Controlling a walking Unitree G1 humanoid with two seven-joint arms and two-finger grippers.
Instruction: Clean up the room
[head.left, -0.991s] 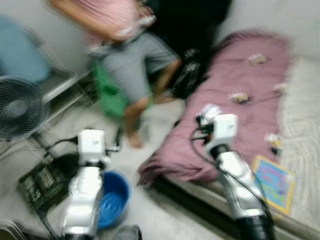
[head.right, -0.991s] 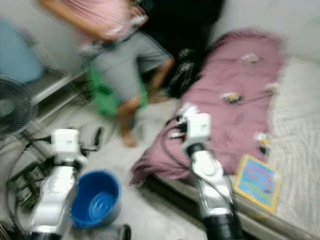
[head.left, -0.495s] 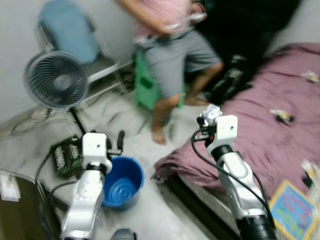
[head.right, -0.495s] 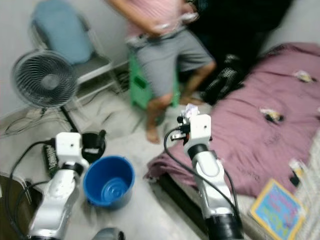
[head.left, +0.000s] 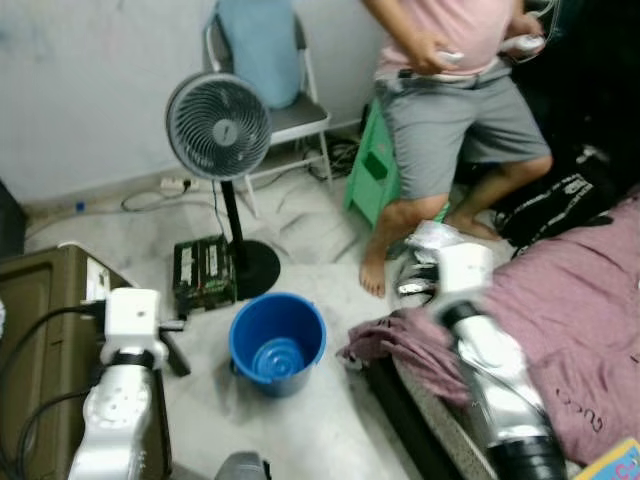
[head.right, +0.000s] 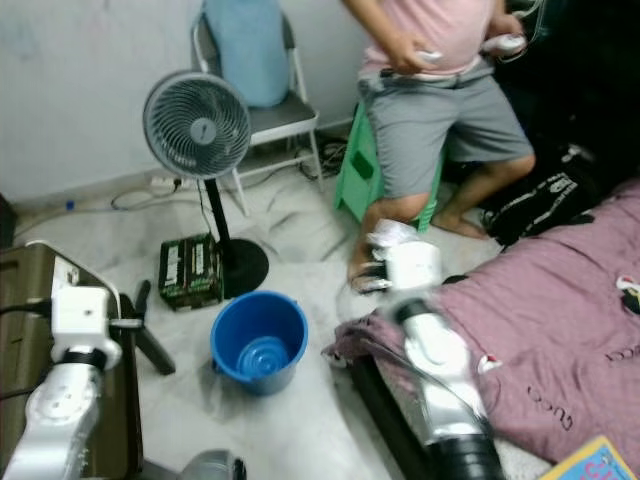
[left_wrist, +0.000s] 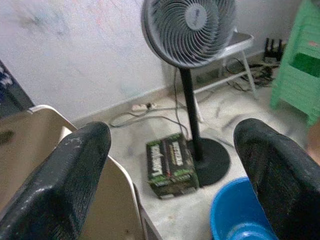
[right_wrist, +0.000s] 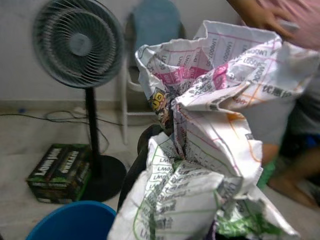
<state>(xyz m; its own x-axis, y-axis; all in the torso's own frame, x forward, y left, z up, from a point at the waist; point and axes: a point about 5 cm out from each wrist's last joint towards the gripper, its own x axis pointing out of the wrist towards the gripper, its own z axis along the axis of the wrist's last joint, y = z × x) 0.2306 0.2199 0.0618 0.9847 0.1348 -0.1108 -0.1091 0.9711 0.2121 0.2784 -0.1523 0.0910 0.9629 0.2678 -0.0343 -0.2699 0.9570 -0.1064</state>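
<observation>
R gripper (head.left: 425, 262) clenched on crumpled paper (right_wrist: 210, 145), center-right of frame, just right of blue bucket (head.left: 277, 342) on floor at center. L gripper (left_wrist: 175, 165) spread wide, holding nothing, lower left nr brown box (head.left: 40, 340). Fan (head.left: 219, 127) upper center-left; person (head.left: 450, 90) top right.

Crumpled paper (right_wrist: 210, 135) hides the right gripper's fingers; its arm (head.left: 490, 360) is blurred.

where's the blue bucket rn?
The blue bucket sits on the floor between both arms in the eye views, just in front of the fan's base, beside the green box.
</observation>
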